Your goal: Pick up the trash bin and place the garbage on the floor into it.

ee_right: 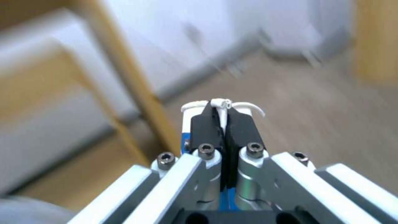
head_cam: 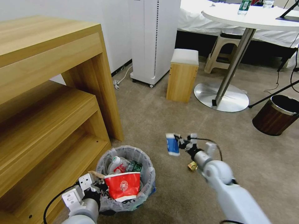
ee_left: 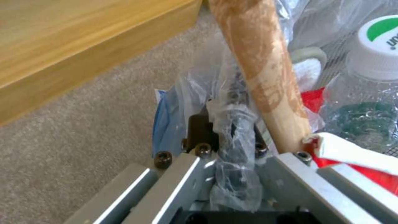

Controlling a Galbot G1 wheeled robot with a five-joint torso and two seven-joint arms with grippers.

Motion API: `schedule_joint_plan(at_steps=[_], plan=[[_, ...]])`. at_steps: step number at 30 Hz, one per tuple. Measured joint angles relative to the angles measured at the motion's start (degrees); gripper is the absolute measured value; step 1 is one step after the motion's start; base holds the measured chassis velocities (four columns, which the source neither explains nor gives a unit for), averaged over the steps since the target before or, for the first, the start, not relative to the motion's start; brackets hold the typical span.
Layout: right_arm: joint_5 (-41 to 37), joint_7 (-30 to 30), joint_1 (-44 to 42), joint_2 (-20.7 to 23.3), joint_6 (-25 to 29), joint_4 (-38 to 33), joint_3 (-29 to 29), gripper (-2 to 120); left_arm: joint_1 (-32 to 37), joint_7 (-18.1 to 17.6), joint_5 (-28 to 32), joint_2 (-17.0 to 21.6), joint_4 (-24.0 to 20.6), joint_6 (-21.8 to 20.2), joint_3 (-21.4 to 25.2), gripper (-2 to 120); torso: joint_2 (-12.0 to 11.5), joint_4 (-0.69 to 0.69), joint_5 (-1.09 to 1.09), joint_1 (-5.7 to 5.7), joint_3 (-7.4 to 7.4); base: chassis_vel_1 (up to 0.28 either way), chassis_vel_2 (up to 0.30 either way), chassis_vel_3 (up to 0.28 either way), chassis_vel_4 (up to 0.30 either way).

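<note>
Crinkly plastic-lined trash bin (head_cam: 146, 174) — matt short-pile floor (head_cam: 149, 118).

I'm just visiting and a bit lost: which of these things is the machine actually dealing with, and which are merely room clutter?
Part of the job:
- trash bin, gripped at its rim by the left pincer
- blue paper cup, pinched in the right pincer
- crumpled wrapper on the floor

Just standing around:
- wooden shelf
- brown bin
- round table
- stool

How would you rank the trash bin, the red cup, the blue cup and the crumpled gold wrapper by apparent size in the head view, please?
1. trash bin
2. red cup, inside the bin
3. blue cup, pinched by the right gripper
4. crumpled gold wrapper on the floor
</note>
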State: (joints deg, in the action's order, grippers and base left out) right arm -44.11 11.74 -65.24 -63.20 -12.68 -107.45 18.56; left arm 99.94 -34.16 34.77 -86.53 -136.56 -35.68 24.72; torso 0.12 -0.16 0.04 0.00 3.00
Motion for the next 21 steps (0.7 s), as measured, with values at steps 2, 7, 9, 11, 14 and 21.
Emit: schedule_joint_plan(at_steps=[2,7,9,11,14,21], plan=[[-1.8,9.3,0.6,0.5,8.1,-4.0,-1.0,0,0.0,0.5,-1.3,-0.5,0.5,0.1,-1.2,0,0.0,0.03,0.01,0.0,0.0,0.0,0.0,0.0,0.0],[-1.9,16.4,2.0,-2.0,15.6,-3.2,-5.8,0,0.2,0.7,-1.8,-0.8,0.3,0.1,-1.9,0,0.0,0.04,0.02,0.0,0.01,0.0,0.0,0.0,0.0],[-1.2,19.4,2.3,-3.9,17.8,-0.8,-10.0,0,0.3,0.7,-1.9,-0.8,-0.1,0.1,-2.0,0,0.0,0.03,0.02,0.0,0.01,0.0,0.0,0.0,0.0],[-0.7,20.3,2.4,-4.6,18.3,0.2,-11.5,0,0.4,0.7,-1.9,-0.8,-0.3,0.1,-1.9,0,0.0,0.03,0.02,0.0,0.01,0.0,0.0,0.0,0.0],[2.3,21.4,2.9,-6.4,18.3,2.8,-16.4,0,0.7,0.7,-1.8,-0.7,-0.6,0.1,-1.8,0,0.0,0.03,0.01,0.0,0.01,0.0,0.0,0.0,0.0],[7.3,21.6,2.6,-5.1,15.5,3.0,-20.1,0,1.1,0.8,-1.8,-0.7,-1.3,0.2,-1.6,0,0.0,0.02,0.01,0.0,0.01,0.0,0.0,0.0,0.0]])
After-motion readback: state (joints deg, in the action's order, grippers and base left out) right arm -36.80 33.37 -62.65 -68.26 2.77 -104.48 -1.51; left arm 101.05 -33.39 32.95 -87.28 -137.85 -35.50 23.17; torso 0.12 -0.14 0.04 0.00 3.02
